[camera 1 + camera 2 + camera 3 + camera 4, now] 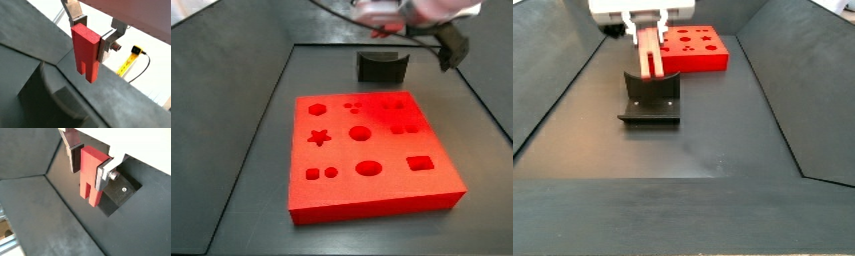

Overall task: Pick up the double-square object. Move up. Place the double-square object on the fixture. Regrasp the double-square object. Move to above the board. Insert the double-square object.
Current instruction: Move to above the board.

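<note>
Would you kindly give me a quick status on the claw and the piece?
Claw shut on the piece, hanging at a tilt. Above the fixture, not seated. Board clear of the claw; nothing in the way.

Red board [372,160], dark fixture [651,98], silver end effector [92,36].

My end effector [648,30] hangs just above the fixture [651,101], with the double-square object [647,50] tilted between my fingers. The board [696,50] lies behind the fixture on the worktop [687,140], well apart.

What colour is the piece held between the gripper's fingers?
Red: the double-square object in the gripper, clearest in a wrist view.
</note>
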